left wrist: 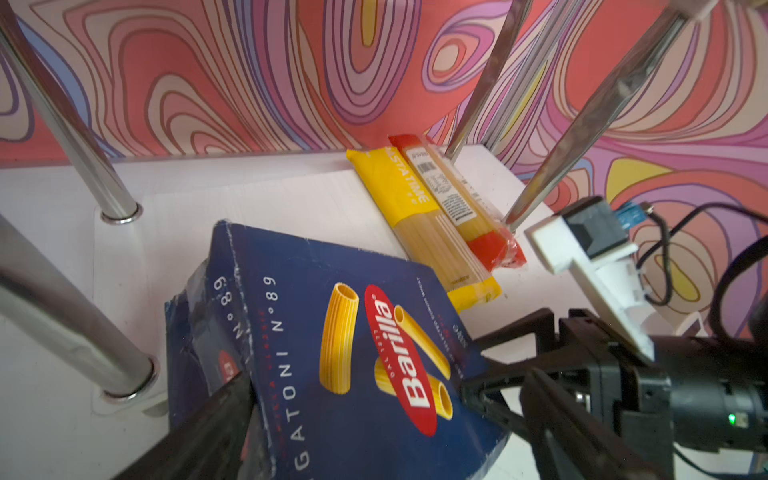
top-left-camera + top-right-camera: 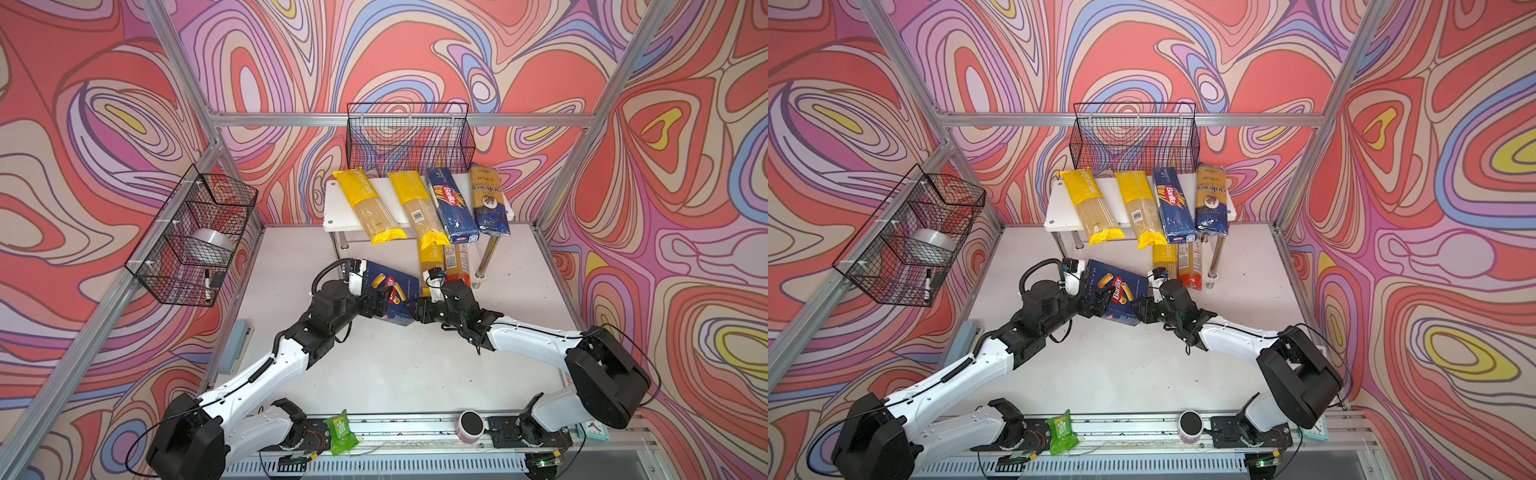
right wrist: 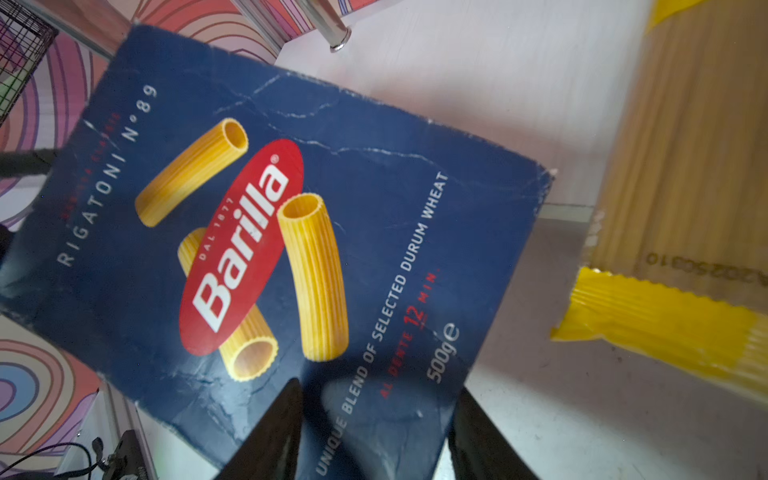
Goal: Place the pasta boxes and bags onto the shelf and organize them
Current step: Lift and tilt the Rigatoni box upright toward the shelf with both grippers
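Left tool, right tool: opposite sides of rigatoni box.

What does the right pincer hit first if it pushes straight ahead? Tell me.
The rigatoni box: its end lies between the right pincer's fingers, though whether they touch it is unclear.

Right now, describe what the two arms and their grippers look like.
Both arms have white shell links, black joints and large rounded black shoulder housings. The left arm carries a ribbed black hose; the right arm trails thin black wires and shows a green light. The left gripper and right gripper are slim and black, with white camera brackets.
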Robot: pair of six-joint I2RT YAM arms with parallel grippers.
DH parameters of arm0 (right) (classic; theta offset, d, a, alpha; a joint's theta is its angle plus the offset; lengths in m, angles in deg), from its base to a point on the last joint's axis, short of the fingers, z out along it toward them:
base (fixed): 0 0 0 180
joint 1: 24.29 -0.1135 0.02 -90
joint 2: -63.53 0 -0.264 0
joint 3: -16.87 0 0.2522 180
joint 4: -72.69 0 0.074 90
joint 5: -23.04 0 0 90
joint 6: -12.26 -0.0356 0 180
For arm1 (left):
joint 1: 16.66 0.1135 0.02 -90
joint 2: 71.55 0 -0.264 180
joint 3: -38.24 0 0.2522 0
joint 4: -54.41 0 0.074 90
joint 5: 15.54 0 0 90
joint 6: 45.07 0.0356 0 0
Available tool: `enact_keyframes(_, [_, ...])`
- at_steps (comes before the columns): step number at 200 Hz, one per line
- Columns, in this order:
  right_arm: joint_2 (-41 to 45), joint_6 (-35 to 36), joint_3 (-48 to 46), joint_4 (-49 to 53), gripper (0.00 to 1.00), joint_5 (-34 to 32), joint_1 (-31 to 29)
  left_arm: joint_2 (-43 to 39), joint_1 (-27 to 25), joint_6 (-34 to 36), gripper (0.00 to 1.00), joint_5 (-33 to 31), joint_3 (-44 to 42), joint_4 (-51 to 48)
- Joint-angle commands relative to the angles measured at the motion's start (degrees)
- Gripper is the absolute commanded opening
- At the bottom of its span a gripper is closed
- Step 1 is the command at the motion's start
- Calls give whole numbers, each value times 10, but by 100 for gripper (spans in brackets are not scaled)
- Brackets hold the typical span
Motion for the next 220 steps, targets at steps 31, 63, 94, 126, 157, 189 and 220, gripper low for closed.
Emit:
enact_keyframes(31, [5, 43, 83, -147, 55, 58, -25, 27, -22, 17, 100, 102, 23, 79])
enact_keyframes(63, [3, 43, 91, -146, 55, 46, -20, 28, -16, 17, 100, 91, 15, 85])
enact_keyframes(94, [-5, 46, 96, -146, 54, 39, -18, 27, -3, 16, 100, 86, 2, 96])
enact_keyframes(126, [-12, 44, 104, -158, 54, 37, -17, 29, 6, 12, 100, 88, -11, 114])
enact_keyframes(157, [-22, 57, 119, -153, 53, 32, -17, 33, 9, 14, 100, 89, -20, 140])
enact_keyframes(189, [-29, 61, 133, -156, 53, 34, -17, 39, 10, 14, 100, 102, -18, 157])
enact_keyframes(220, [-21, 63, 147, -159, 52, 39, -17, 36, 10, 1, 100, 112, -13, 165])
